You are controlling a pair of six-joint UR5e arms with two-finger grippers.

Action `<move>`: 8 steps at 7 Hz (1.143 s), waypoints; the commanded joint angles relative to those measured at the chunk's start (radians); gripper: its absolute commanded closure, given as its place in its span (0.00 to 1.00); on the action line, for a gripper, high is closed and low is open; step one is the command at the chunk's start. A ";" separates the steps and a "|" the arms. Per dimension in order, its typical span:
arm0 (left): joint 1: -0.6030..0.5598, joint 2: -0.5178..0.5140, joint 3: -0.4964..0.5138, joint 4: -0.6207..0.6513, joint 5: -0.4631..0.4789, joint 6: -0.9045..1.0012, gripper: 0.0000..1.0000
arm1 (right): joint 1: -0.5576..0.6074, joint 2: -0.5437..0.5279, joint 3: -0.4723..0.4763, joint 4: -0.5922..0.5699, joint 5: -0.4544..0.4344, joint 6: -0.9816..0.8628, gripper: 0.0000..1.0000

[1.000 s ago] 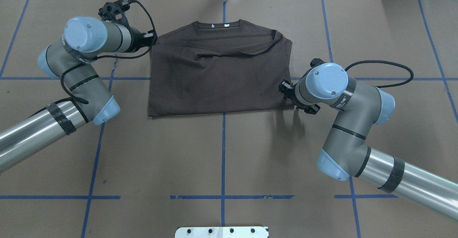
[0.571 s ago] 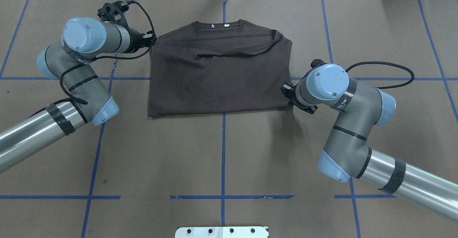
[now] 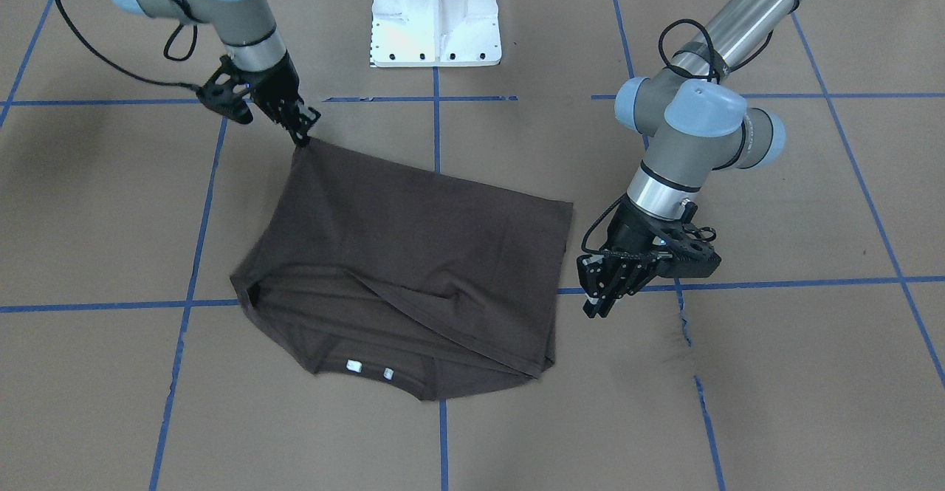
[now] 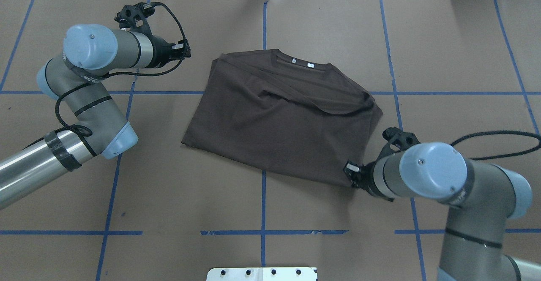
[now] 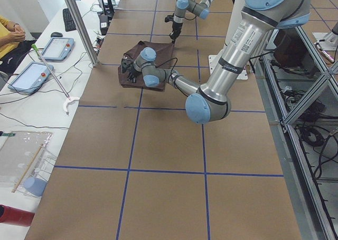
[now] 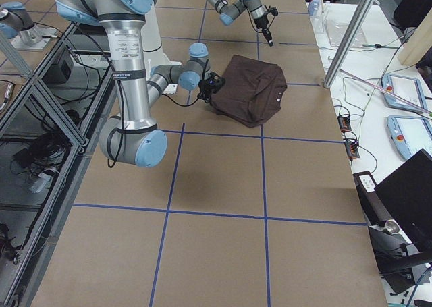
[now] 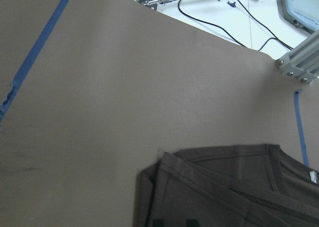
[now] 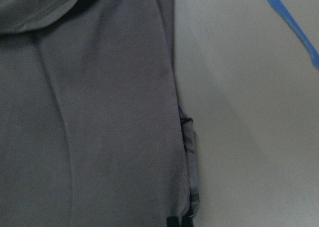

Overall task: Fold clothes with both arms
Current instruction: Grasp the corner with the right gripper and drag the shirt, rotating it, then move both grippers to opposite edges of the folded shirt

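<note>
Grippers two, right gripper (image 3: 303,136) pinched on near corner of T-shirt (image 4: 279,124), left gripper (image 3: 595,305) fingers parted, clear of cloth, shirt folded, skewed, mid-table, brown table (image 4: 190,196), blue tape grid (image 4: 263,205), white pedestal (image 3: 435,11), side bench (image 5: 31,108) with pendants (image 5: 55,47).

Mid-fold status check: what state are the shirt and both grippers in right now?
T-shirt: partly folded, lying skewed, neck tags facing up, one hem corner pinched.
left gripper: fingers open, empty, apart from the T-shirt.
right gripper: fingers shut on the T-shirt's hem corner nearest the robot.
</note>
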 commanded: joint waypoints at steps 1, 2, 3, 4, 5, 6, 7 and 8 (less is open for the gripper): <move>0.041 0.060 -0.192 -0.004 -0.116 -0.039 0.52 | -0.327 -0.046 0.170 -0.209 -0.003 0.135 1.00; 0.053 0.082 -0.245 0.000 -0.118 -0.133 0.01 | -0.377 -0.047 0.170 -0.211 -0.008 0.142 1.00; 0.082 0.087 -0.251 0.003 -0.112 -0.172 0.00 | -0.361 -0.046 0.167 -0.216 -0.019 0.184 0.01; 0.092 0.087 -0.262 0.026 -0.138 -0.203 0.02 | -0.264 -0.043 0.194 -0.216 -0.020 0.189 0.00; 0.122 0.085 -0.262 0.090 -0.140 -0.241 0.14 | -0.178 -0.038 0.243 -0.214 -0.014 0.188 0.00; 0.180 0.110 -0.267 0.092 -0.076 -0.241 0.24 | -0.110 -0.002 0.241 -0.214 -0.025 0.189 0.00; 0.255 0.128 -0.262 0.097 -0.012 -0.251 0.33 | -0.018 0.055 0.227 -0.214 -0.025 0.185 0.00; 0.268 0.128 -0.262 0.141 -0.011 -0.254 0.42 | 0.046 0.077 0.203 -0.213 -0.025 0.176 0.00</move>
